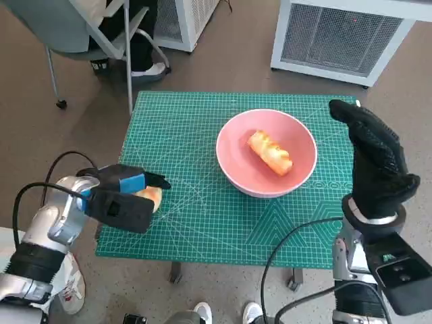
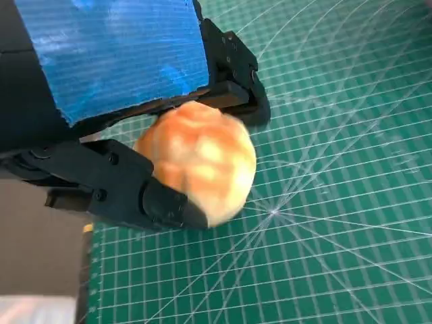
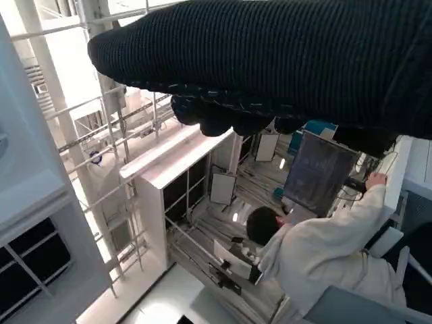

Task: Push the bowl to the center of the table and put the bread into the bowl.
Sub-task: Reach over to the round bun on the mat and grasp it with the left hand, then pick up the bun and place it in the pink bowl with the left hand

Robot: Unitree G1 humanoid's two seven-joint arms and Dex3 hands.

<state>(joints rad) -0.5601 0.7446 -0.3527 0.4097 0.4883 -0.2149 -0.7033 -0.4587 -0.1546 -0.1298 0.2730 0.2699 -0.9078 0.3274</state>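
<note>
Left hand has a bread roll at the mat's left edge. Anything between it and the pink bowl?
Nothing visible: only bare green mat lies between the left hand with its roll and the bowl, which already holds another bread piece.

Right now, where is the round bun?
In the head view the bun sits near the table's left edge on the green mat, held by the left hand, well left of the pink bowl.

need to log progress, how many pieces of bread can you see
2. One long bread lies inside the pink bowl on the green mat. A round bread is held in the left hand at the table's near left edge. None other shows.
</note>
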